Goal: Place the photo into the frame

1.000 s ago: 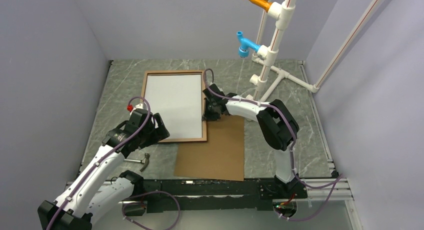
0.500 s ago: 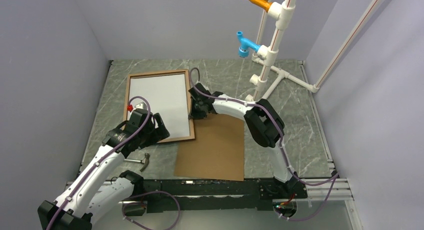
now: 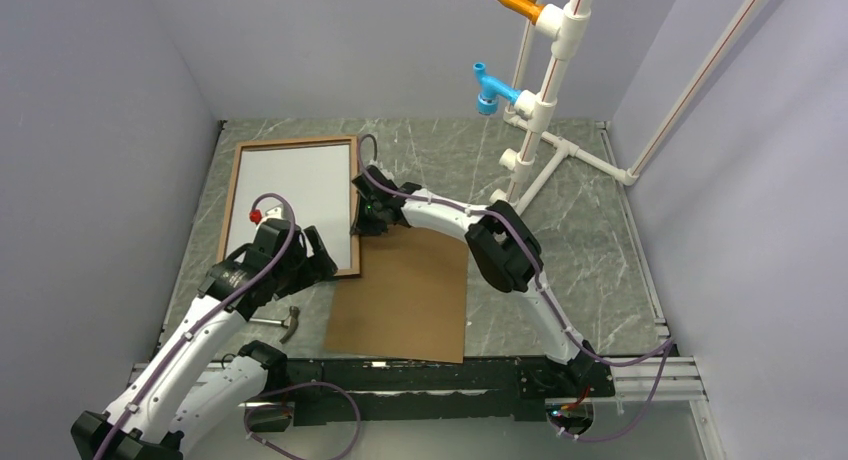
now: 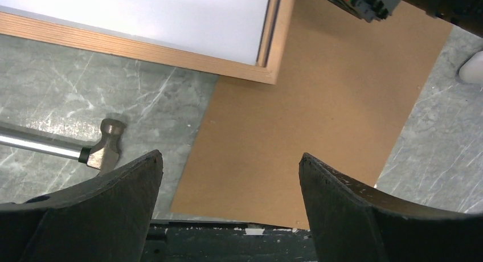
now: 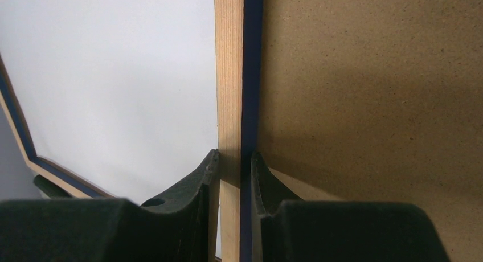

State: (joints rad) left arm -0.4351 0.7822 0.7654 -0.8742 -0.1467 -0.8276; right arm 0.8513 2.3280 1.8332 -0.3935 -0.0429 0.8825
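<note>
Frame: one, with thin rectangular rails, grained brown wood facing up and a navy outer edge. It lies flat at centre left of the top view. Photo: one, smooth plain white side up, inside the rails. Board: one, matte brown rectangle at lower centre, overlapped by the frame's lower-right corner. Hammer: one, metal head, lower left.

The right arm reaches leftward. The right gripper is nearly closed, pinching the frame's right rail. The left arm is bent. The left gripper is spread wide and holds nothing.
</note>
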